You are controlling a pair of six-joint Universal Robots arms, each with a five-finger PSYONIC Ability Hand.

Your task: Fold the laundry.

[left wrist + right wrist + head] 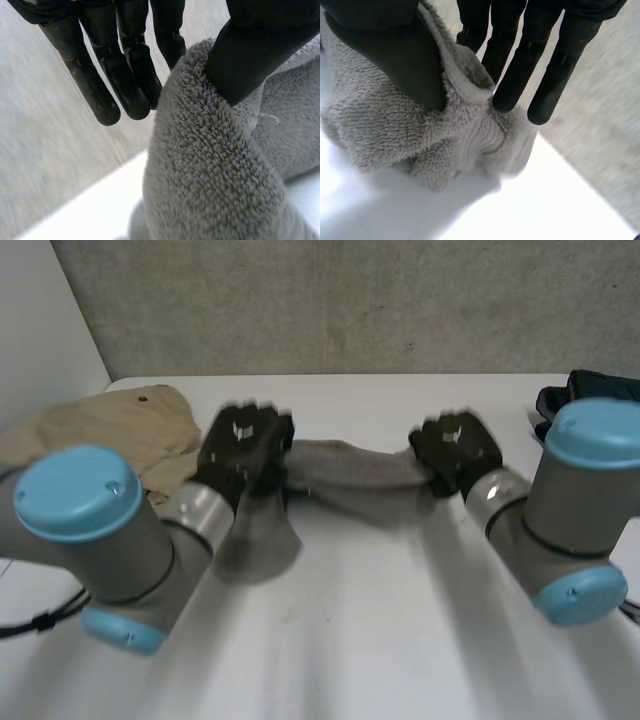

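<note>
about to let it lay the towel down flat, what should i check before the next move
1. Left hand grip: ok, its thumb pinches one end of the towel against the fingers.
2. Right hand grip: ok, thumb and fingers pinch the other end.
3. Towel spread out: not ok, it sags bunched between the hands, with a flap hanging under the left hand.
4. Landing spot: ok, the table in front of the towel is bare.
5. Beige garment out of the way: cannot tell, it lies close beside the left hand.
</note>
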